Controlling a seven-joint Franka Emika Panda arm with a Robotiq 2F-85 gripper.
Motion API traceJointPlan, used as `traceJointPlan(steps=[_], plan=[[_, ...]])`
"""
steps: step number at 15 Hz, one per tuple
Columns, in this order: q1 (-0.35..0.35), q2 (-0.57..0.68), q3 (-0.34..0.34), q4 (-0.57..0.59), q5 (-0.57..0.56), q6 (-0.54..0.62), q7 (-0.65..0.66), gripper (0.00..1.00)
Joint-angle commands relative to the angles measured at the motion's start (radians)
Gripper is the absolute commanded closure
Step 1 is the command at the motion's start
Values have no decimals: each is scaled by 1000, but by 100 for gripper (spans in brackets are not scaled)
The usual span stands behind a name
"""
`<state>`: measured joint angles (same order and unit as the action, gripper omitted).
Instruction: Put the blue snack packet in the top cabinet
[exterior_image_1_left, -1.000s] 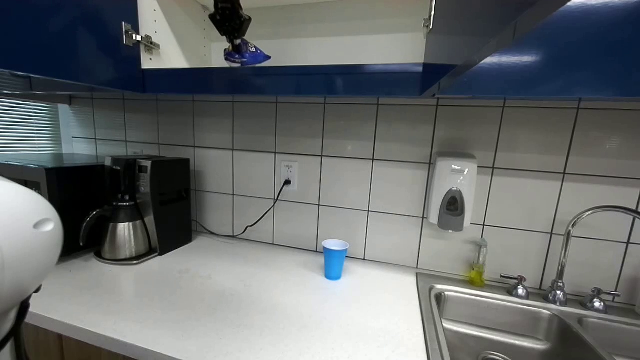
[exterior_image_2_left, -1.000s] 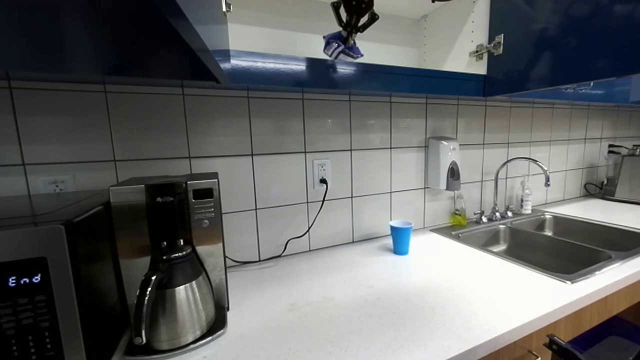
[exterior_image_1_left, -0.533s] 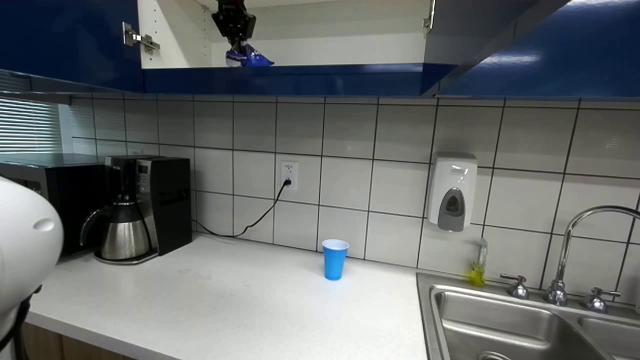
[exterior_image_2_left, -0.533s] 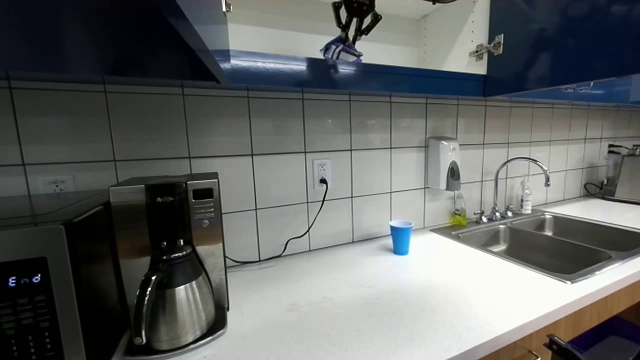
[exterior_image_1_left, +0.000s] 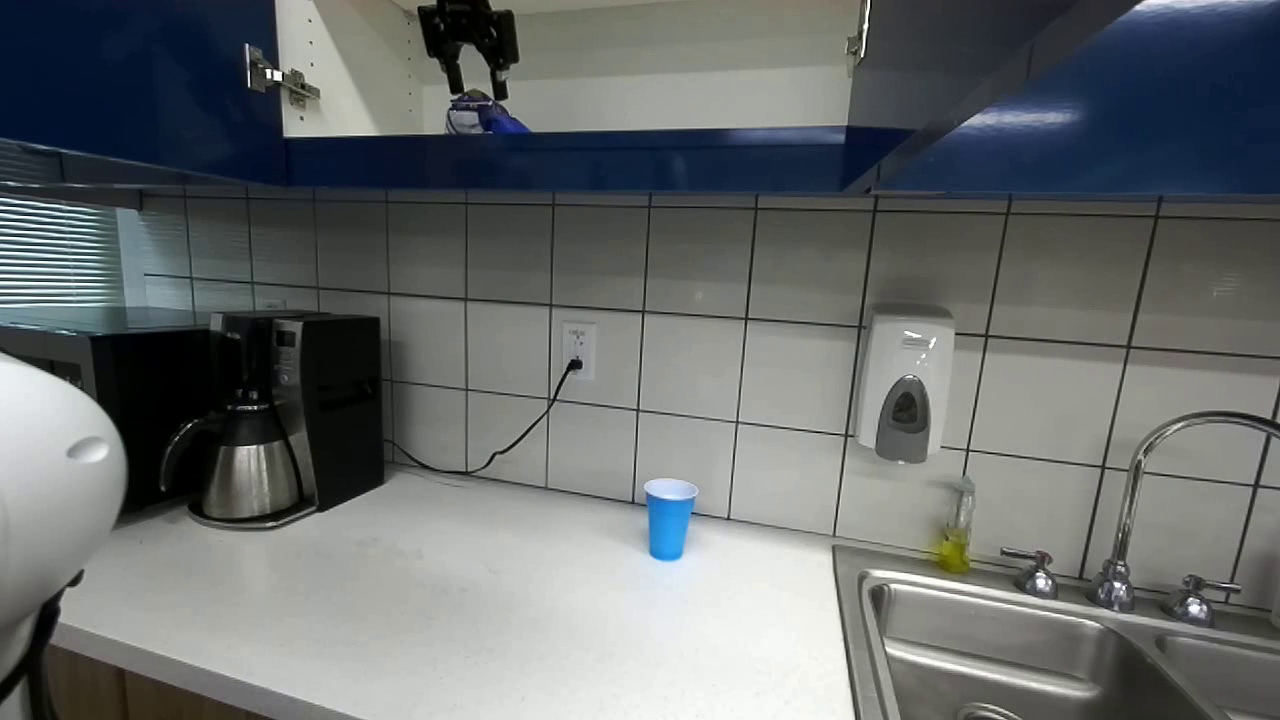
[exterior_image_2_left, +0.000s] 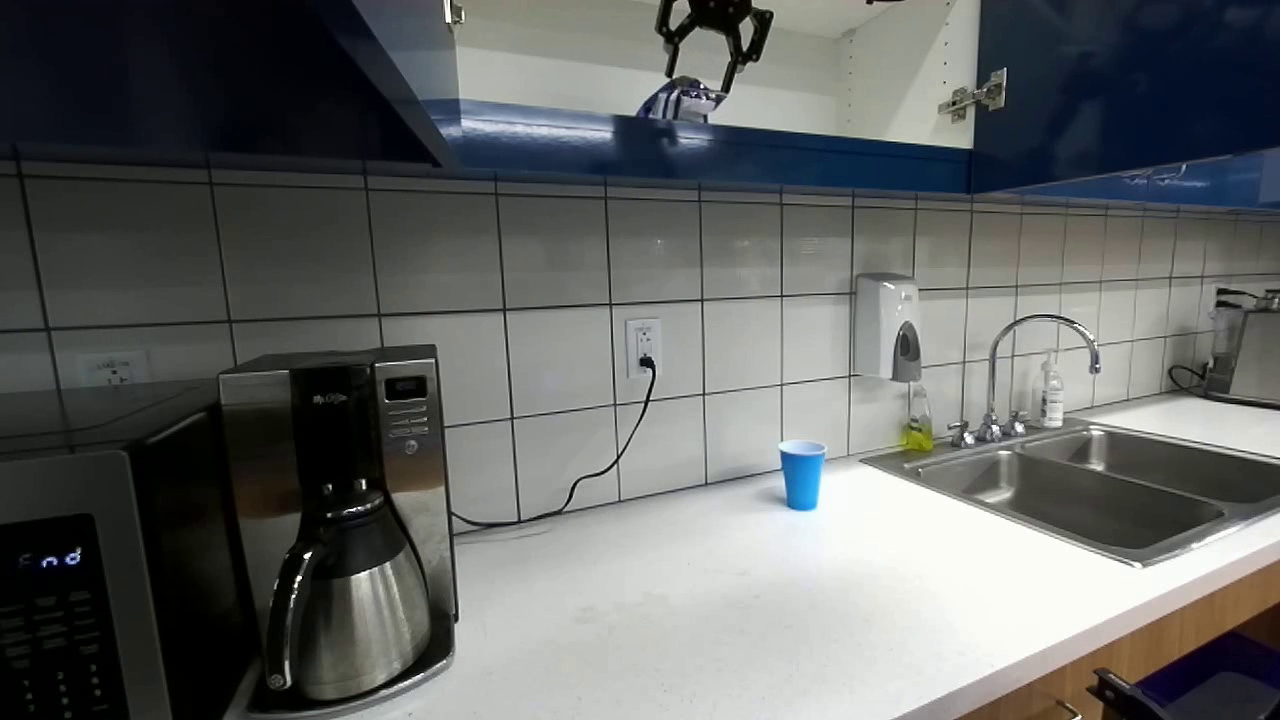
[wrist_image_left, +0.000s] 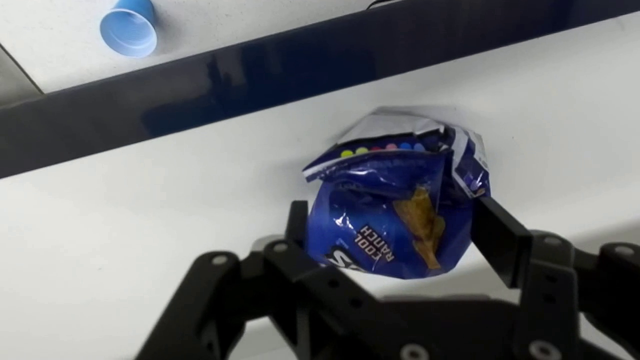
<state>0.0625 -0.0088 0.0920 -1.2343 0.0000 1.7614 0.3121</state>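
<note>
1. Plainly, the claw (exterior_image_1_left: 478, 90) stood spread wide with nothing in its grip; presumably to leave the blue snack packet (wrist_image_left: 395, 195) behind;
2. it lay just beneath the claw, crumpled, inside the top cabinet (exterior_image_1_left: 660, 95); set in from the front edge (wrist_image_left: 300, 65), likely so it would not slide off;
3. to one side of the claw, a door (exterior_image_1_left: 140, 80) hung open; probably for reaching in.

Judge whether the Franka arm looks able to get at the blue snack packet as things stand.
Probably yes: in the wrist view the pincer stands open, its jaws to either side of the blue snack packet, and nothing shows blocking it. The top cabinet is open in front too.
</note>
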Motion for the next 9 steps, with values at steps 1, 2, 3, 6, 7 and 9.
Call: traceJointPlan(steps=[1, 2, 3, 6, 7, 9], plan=[[0, -24, 0, -1, -9, 7, 15, 0], [-1, -35, -1, -8, -7, 10, 12, 0], [-2, -45, -1, -13, -6, 11, 11, 0], [-4, -78, -5, -31, -2, 14, 2, 0], [-5, -90, -7, -38, 0, 15, -1, 0], [-6, -116, -13, -58, 3, 17, -6, 0]])
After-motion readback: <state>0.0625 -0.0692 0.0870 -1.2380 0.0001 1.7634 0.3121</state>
